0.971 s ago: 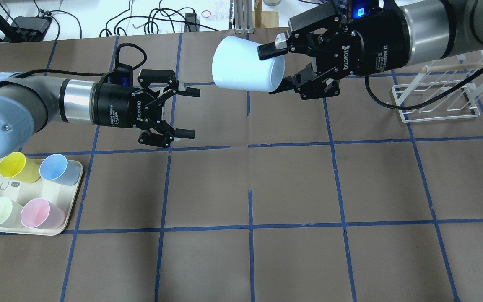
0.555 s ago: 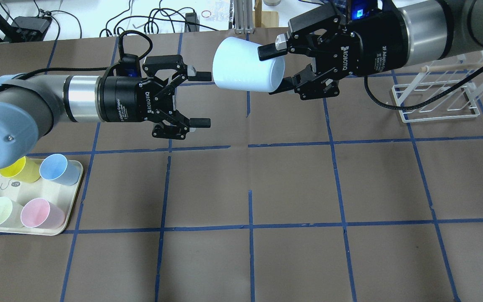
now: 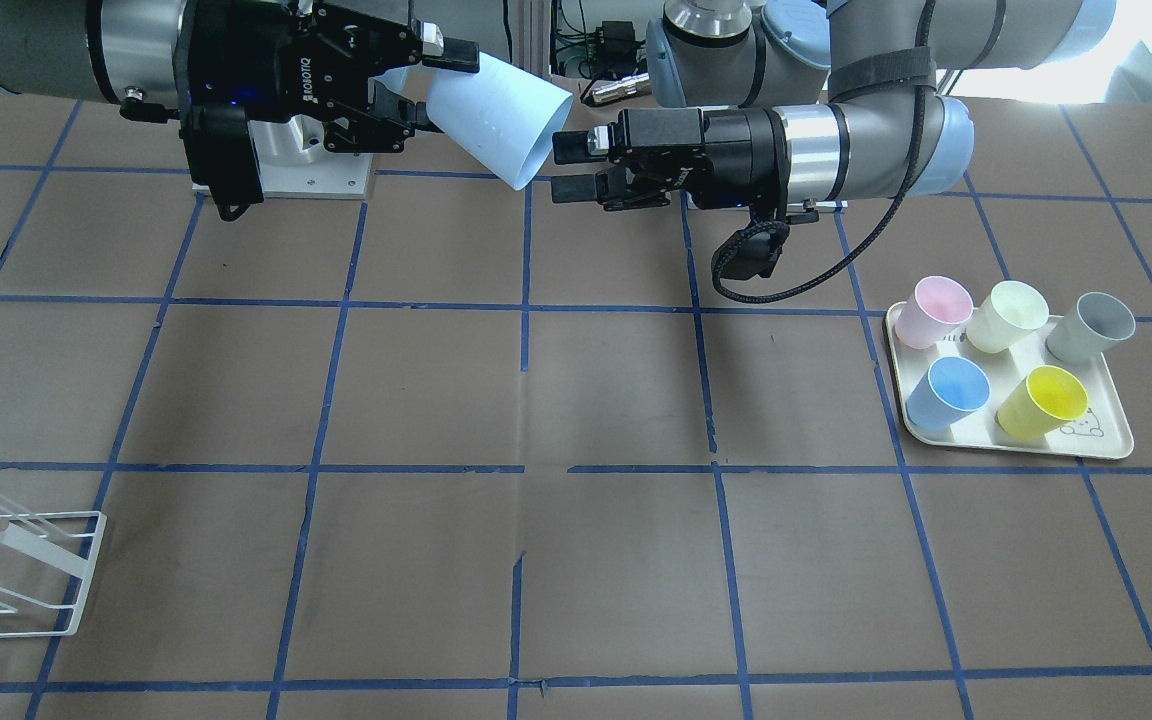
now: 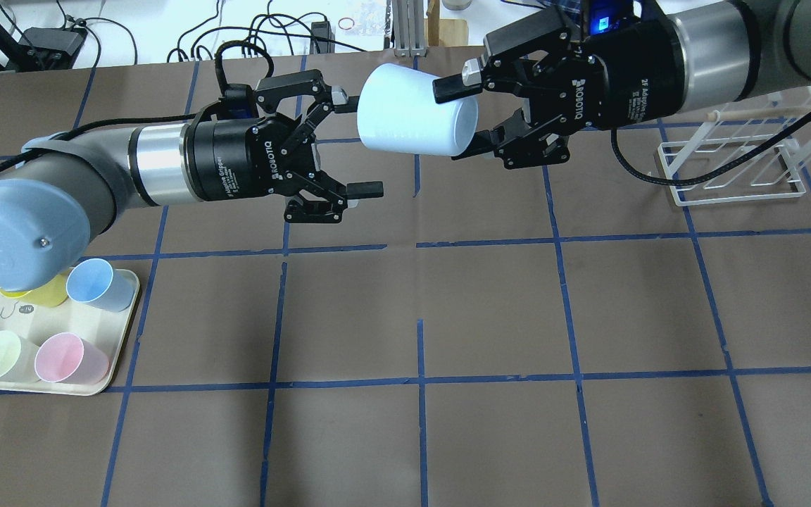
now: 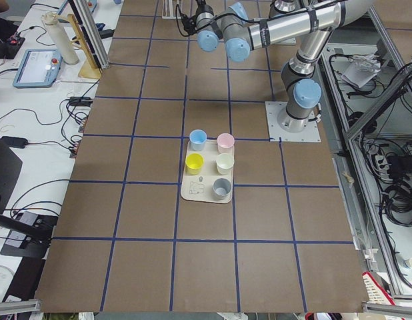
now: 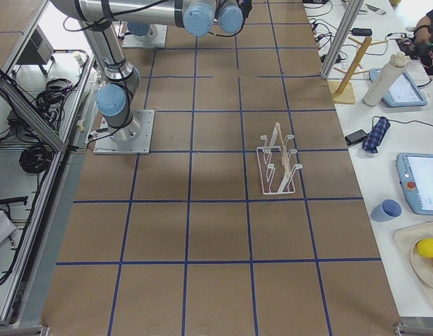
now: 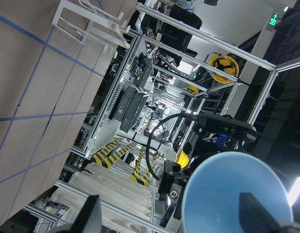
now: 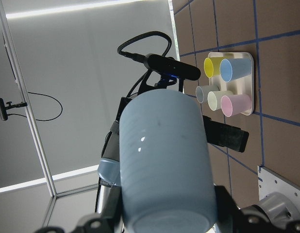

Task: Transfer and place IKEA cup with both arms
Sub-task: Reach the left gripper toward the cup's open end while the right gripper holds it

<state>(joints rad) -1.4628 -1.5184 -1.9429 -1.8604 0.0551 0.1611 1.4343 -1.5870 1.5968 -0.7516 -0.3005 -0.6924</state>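
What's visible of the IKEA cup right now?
Pale icy-blue, handleless, tapered, plastic-looking. The IKEA cup is held roughly horizontal in the air, its base end clamped by the jaws of the right gripper. Its wider open rim points at the left gripper, whose open jaws are just at the rim, not closed on it.

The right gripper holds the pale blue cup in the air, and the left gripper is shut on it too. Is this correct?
No. The right gripper holds the IKEA cup in the air, but the left gripper is open wide, not clamped on it. The overhead exterior view shows this.
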